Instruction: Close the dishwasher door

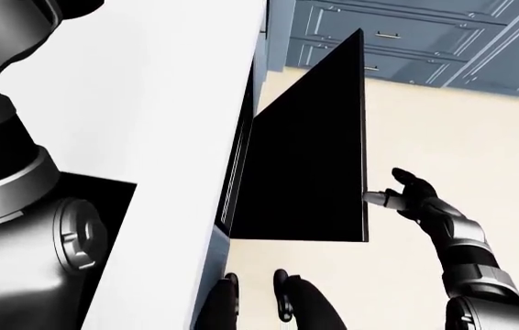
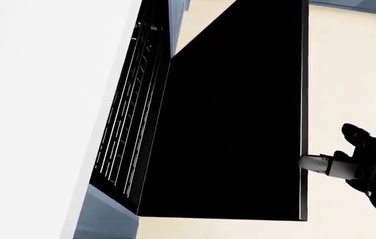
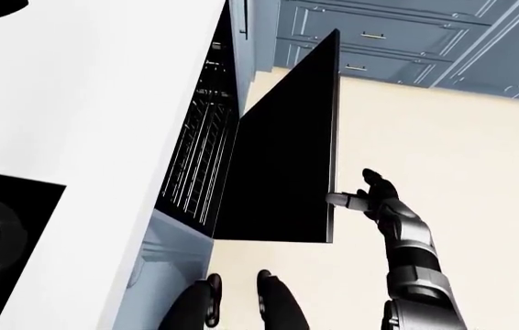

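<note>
The black dishwasher door [image 1: 305, 151] hangs partly open, slanting out from under the white counter [image 1: 150, 103]. The wire racks [image 3: 195, 158] show inside the opening in the right-eye view. My right hand [image 1: 397, 196] is open with its fingers spread, and one fingertip [image 2: 311, 163] touches the door's outer edge toward its near end. My left hand does not show; only the left arm's grey joints [image 1: 21, 227] fill the left-eye view's left side.
Blue-grey drawers and cabinets [image 1: 406, 34] stand across the cream floor [image 1: 461, 137] at the top of the view. My two feet [image 1: 260, 302] show at the bottom, next to the cabinet base under the counter.
</note>
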Controlling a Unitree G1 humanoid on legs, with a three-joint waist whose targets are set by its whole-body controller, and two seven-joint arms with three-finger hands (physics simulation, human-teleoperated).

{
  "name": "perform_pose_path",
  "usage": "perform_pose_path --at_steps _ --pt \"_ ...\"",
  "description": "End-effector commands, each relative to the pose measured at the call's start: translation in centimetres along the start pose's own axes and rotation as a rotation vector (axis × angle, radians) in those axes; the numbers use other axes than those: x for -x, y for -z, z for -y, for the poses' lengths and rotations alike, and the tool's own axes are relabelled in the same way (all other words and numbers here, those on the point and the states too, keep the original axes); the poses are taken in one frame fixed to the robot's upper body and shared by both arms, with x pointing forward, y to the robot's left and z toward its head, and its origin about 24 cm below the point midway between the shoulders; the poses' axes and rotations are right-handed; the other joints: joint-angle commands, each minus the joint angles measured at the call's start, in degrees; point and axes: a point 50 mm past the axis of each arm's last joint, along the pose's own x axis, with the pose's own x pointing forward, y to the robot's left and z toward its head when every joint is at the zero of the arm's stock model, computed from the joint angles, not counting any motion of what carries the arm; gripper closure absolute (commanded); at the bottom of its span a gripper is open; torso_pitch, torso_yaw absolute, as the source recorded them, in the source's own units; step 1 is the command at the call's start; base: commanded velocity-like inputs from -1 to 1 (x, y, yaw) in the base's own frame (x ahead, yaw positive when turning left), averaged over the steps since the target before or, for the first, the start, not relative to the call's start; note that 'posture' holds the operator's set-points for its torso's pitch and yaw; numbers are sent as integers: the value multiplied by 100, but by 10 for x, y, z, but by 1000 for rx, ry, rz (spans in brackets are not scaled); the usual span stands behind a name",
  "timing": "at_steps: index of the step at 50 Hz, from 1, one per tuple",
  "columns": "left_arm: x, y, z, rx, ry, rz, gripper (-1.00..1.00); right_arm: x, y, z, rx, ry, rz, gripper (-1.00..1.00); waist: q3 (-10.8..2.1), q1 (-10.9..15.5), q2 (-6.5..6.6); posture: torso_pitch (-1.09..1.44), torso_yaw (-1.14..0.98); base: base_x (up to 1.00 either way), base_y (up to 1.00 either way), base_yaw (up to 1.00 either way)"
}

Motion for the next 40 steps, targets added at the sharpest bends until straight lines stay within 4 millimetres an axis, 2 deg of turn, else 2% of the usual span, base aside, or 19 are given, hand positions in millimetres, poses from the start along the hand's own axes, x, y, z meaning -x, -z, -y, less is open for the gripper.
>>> perform_pose_path --at_steps 1,29,40 --pt "8 -20 2 7 14 98 -100 3 -19 2 10 4 72 -100 -281 -4 -14 79 0 0 0 0" --pt "12 -17 4 4 23 98 -100 -10 12 -3 33 -25 26 -100 -273 -44 42 79 0 0 0 0" --pt "15 -15 6 -3 28 97 -100 -11 11 -14 27 -111 23 -100 -285 -52 68 79 0 0 0 0"
